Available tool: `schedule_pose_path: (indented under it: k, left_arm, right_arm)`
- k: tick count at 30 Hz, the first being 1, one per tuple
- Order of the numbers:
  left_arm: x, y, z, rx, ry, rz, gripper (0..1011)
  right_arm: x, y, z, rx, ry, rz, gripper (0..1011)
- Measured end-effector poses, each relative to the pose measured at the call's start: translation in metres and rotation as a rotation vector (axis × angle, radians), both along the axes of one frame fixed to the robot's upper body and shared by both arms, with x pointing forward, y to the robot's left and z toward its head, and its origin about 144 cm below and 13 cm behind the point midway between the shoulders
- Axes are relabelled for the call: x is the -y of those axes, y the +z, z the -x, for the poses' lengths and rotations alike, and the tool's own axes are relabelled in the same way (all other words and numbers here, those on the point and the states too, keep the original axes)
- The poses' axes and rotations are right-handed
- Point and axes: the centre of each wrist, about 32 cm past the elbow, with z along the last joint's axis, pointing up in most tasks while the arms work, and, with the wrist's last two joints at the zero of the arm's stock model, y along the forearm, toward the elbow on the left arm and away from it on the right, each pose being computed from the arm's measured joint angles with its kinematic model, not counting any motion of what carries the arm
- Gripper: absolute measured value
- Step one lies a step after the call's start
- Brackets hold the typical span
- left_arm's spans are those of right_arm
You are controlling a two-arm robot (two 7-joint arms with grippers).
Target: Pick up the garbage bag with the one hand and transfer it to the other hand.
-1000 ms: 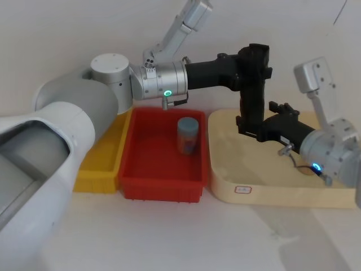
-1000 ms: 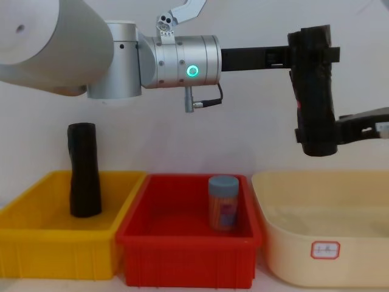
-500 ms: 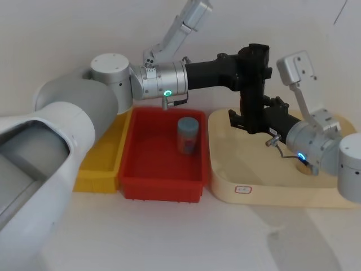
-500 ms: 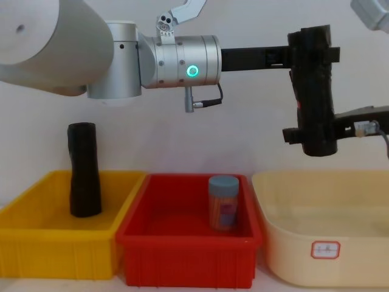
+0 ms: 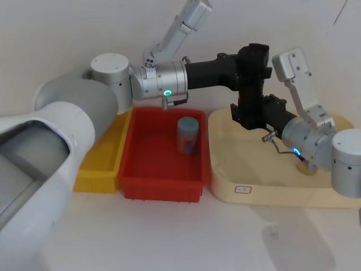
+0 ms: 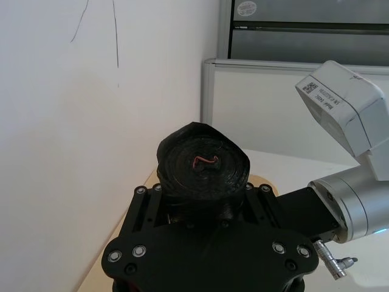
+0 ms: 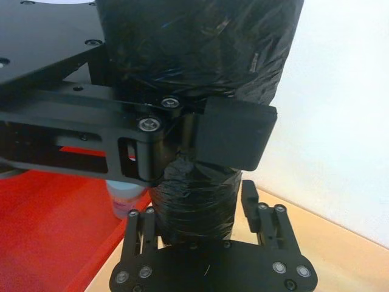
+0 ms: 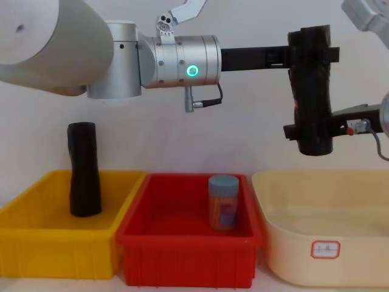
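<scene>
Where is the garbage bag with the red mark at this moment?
In the chest view the garbage bag hangs upright at the right, above the cream tray. The left gripper holds its top; the right gripper reaches its lower end.

White table point(image 5: 186, 237) bears yellow point(image 8: 55, 249), red point(image 8: 188, 258), cream bins point(image 8: 328, 249)

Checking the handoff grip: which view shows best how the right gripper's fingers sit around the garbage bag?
The right wrist view: the right gripper has a finger on each side of the garbage bag, below the left gripper. The chest view shows it side-on at the roll's lower end. In the head view it is partly hidden behind the roll.
</scene>
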Motion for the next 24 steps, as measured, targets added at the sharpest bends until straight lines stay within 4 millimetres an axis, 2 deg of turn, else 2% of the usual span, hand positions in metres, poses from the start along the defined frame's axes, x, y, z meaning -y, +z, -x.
schedule_pose_path:
  k: [4, 5, 7, 10, 24]
  left_arm:
    - [0.0, 0.0, 0.0, 0.0, 0.0, 0.0, 497]
    - [0.0, 0.0, 0.0, 0.0, 0.0, 0.0, 497]
    - [0.0, 0.0, 0.0, 0.0, 0.0, 0.0, 497]
    - [0.0, 0.0, 0.0, 0.0, 0.0, 0.0, 497]
    - [0.0, 0.0, 0.0, 0.0, 0.0, 0.0, 497]
  right_arm:
    - [-0.0009, -0.0002, -0.0013, 0.002, -0.003, 0.002, 643]
    - [-0.001, -0.0002, -0.0017, 0.002, -0.003, 0.002, 582]
    - [-0.0011, -0.0002, -0.0019, 0.002, -0.003, 0.002, 562]
    - [-0.0015, -0.0002, -0.0026, 0.003, -0.004, 0.002, 481]
    - [-0.0023, -0.0002, -0.0038, 0.005, -0.007, 0.005, 458]
